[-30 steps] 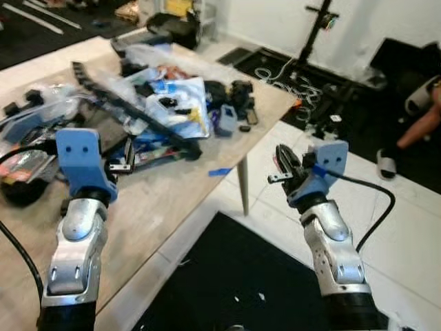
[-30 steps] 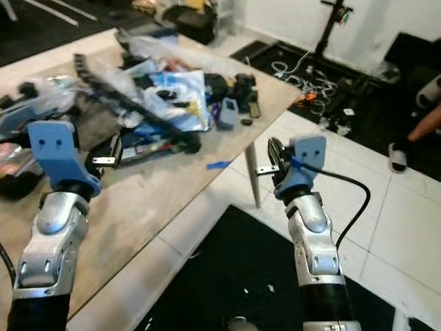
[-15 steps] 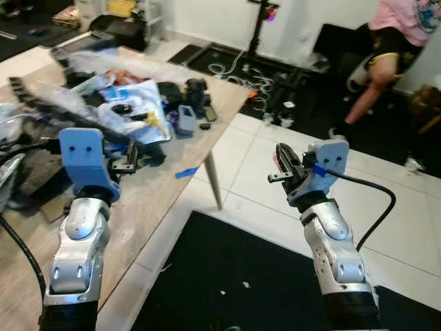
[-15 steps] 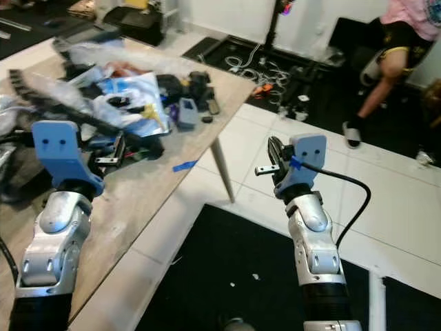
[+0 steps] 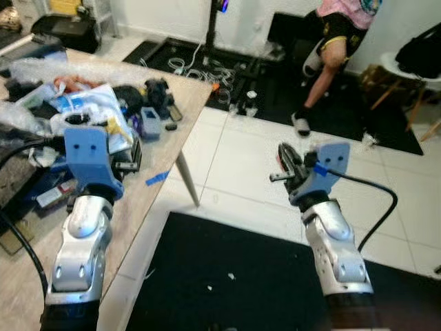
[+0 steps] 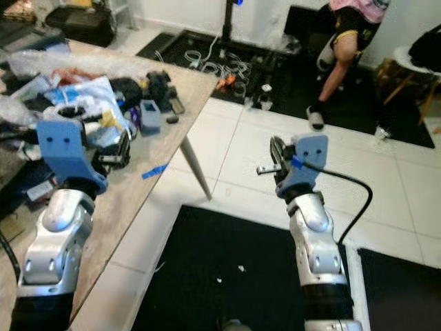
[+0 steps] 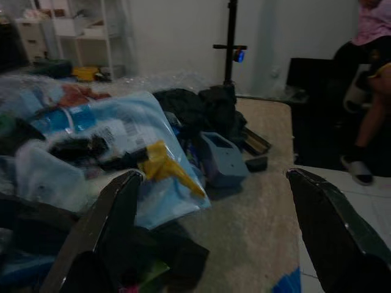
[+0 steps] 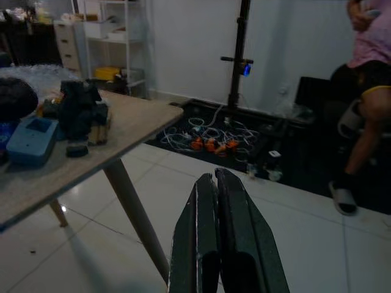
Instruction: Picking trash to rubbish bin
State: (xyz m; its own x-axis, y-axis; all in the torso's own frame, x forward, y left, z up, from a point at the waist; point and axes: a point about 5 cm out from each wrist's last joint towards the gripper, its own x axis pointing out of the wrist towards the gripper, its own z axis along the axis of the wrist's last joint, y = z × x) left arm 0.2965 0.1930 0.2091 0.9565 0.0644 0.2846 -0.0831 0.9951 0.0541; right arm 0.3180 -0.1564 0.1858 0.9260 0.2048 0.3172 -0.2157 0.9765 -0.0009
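Observation:
A heap of trash (image 5: 83, 114) covers the wooden table (image 5: 180, 121) on my left: a blue-and-white plastic bag (image 7: 104, 131), a small blue box (image 7: 221, 160), black parts and clear wrapping. My left gripper (image 5: 129, 160) hovers over the table's near part, a little short of the heap, open with nothing between its wide-apart fingers (image 7: 110, 226). My right gripper (image 5: 284, 164) is raised over the white tiled floor, right of the table, and is shut on nothing; its fingers (image 8: 201, 232) are pressed together.
A scrap of blue tape (image 5: 157, 178) lies near the table edge. A black mat (image 5: 227, 276) covers the floor below me. Cables (image 5: 207, 69) and a stand pole (image 5: 212, 27) are beyond the table corner. A person (image 5: 337, 34) and a chair (image 5: 413, 62) are at far right.
The whole view has swung right: the table slid left and the person and tiled floor came further into view. Both grippers have swung with the view.

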